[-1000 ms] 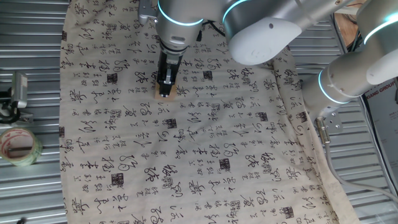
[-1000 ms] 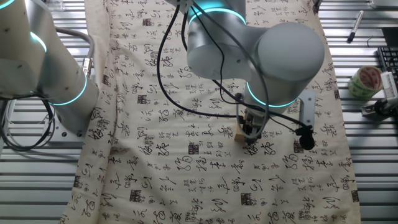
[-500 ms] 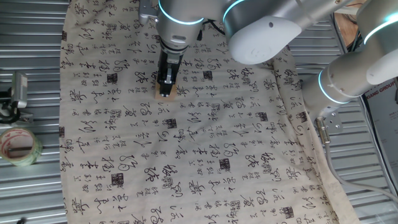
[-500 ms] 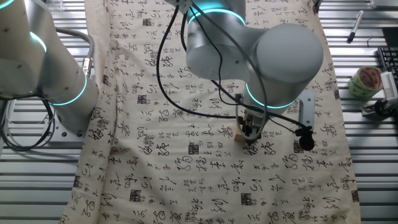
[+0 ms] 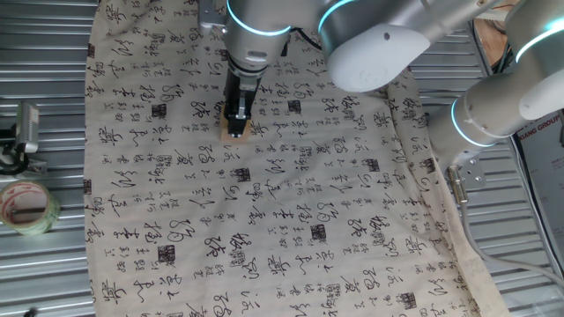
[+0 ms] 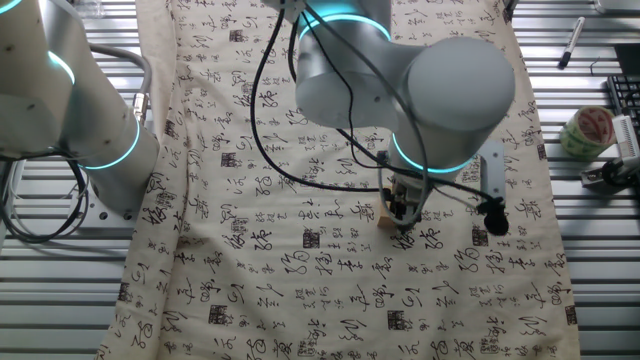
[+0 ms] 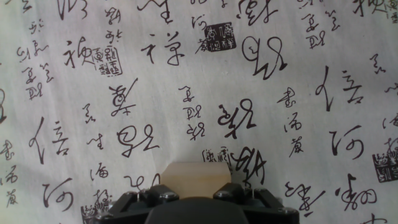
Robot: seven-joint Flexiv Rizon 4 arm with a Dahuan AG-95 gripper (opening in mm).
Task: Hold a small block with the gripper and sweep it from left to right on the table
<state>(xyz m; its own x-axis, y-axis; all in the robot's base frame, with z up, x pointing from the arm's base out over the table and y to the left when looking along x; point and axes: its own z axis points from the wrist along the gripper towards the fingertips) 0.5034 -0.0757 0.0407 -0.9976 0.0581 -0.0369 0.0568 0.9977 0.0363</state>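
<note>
Low over the cloth (image 5: 264, 211), the hand (image 5: 234, 121) held the block (image 7: 194, 175) between its fingers; tape (image 5: 25, 207) lay well apart.

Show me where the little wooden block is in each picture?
One fixed view: the small block sits upper left of centre, under the gripper.
The other fixed view: it peeks out right of centre, mostly hidden by the arm.
Hand view: bottom centre, between the fingers.
Shared landmark: the calligraphy cloth under the block in all three.
</note>
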